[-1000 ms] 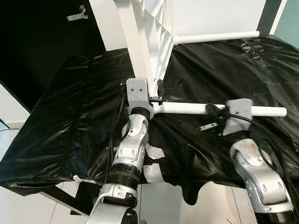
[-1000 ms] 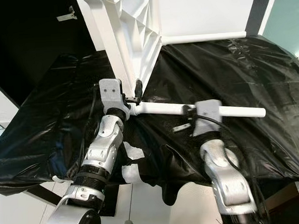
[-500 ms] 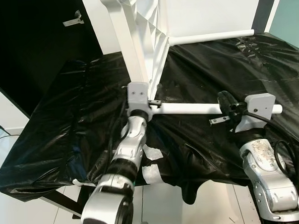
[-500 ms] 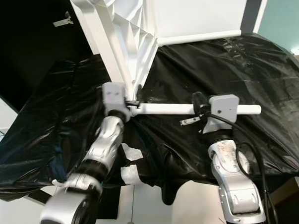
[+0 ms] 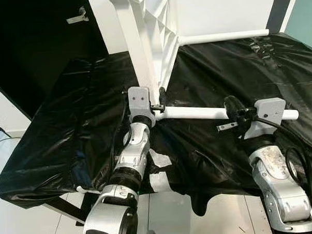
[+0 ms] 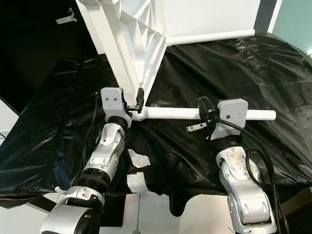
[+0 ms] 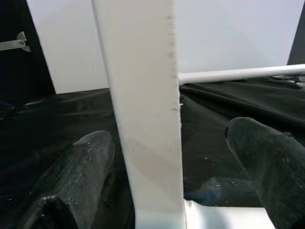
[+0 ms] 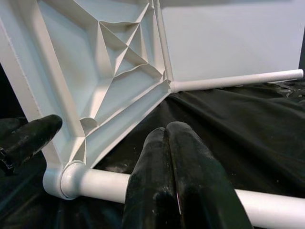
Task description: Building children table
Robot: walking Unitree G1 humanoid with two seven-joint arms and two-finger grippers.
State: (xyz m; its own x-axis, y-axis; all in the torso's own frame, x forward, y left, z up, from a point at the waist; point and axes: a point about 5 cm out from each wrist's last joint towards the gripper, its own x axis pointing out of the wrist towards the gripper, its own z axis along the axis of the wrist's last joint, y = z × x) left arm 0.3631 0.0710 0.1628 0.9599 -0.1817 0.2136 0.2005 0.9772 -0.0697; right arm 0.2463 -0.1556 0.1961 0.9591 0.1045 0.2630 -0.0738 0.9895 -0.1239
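White plastic children's tabletop w/ ribbed underside [image 5: 152,29] stands on edge, upright, on work table covered w/ black plastic sheet [image 5: 68,126], roughly mid-table toward the far edge; ribs face robot's right; one white round plastic leg [image 5: 194,113] is plugged into tabletop's near bottom corner and lies horizontal across the sheet toward the table's right edge; second white leg [image 5: 222,37] sticks out of the far bottom corner, also pointing right, near the table's far edge. Left gripper [image 5: 159,98] sits at the near corner socket; in left wrist view its black fingers [image 7: 86,167] are spread apart, one each side of tabletop's white edge rail, not clearly touching it, so open. Right gripper [image 5: 232,109] is at the near leg, past its middle toward the free end; right wrist view shows its two black fingers [image 8: 176,176] pressed together w/ no gap, in front of the leg, which passes behind them; closed, grip on leg can't be confirmed. Small grey metal bracket-like piece [image 5: 225,127] is part of right gripper, fixed to it; white scraps [image 5: 158,161] hang at the front edge of the table by left arm; metal door handle [image 5: 77,17] on dark door beyond the far left corner.
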